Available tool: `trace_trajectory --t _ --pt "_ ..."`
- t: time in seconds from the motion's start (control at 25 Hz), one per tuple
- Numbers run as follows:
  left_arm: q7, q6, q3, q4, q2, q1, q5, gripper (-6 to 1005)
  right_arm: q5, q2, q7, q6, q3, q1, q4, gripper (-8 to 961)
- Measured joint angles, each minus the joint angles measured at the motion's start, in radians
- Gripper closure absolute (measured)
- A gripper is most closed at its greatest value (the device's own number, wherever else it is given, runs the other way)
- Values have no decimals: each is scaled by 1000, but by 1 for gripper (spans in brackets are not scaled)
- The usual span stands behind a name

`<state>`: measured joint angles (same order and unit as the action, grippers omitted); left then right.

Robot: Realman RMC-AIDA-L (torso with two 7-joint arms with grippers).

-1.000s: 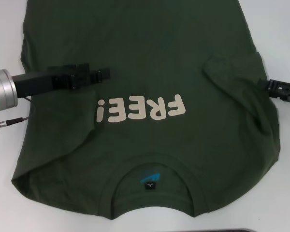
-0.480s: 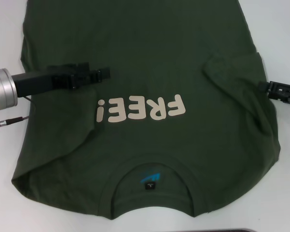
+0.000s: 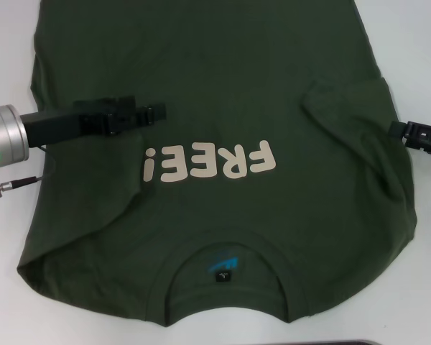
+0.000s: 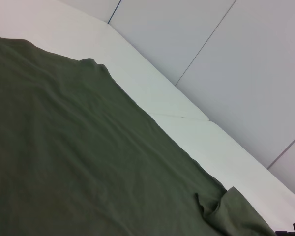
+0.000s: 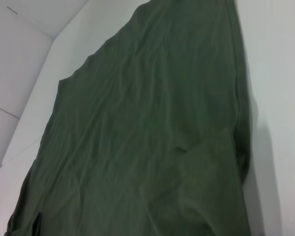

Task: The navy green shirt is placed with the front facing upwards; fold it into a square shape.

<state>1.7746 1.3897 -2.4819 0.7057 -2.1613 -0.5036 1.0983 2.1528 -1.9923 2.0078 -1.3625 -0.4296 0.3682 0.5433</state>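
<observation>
The white table (image 3: 7, 273) shows at both sides of the frame, and the navy green shirt (image 3: 223, 72) covers nearly all of it, front up. Its collar (image 3: 226, 241) sits at the lower centre, with the small dark neck label (image 3: 221, 274) inside it. The cream "FREE!" lettering (image 3: 210, 162) runs across the middle and reads upside down from the head camera. Both sleeves are folded in over the body; the one at the right makes a raised flap (image 3: 345, 108) in the upper right.

From the left edge the left arm's silver cuff (image 3: 3, 140) reaches in, and the left gripper (image 3: 154, 113) lies low over the cloth, just above and left of the lettering; I cannot tell whether its fingers are parted or closed. The right gripper (image 3: 399, 129) pokes in at the right edge, at the shirt's folded side, and its fingers cannot be read either.

Both wrist views show green cloth, white table and grey panels beyond it.
</observation>
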Motion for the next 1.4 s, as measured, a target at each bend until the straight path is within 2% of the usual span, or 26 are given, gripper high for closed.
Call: trace_trajectory --t 0.44,1.0,1.2,1.4 --pt "0 9 0 0 1 -6 0 111 1 0 6 18 3 0 -24 179" --pt "-7 12 0 0 3 -6 0 111 0 -12 1 13 0 12 -40 175" --pt "-7 13 0 0 3 -6 0 111 -3 -10 7 9 11 2 -40 239" --pt "-8 12 0 0 3 -4 0 112 -4 -7 3 15 18 -6 -40 363"
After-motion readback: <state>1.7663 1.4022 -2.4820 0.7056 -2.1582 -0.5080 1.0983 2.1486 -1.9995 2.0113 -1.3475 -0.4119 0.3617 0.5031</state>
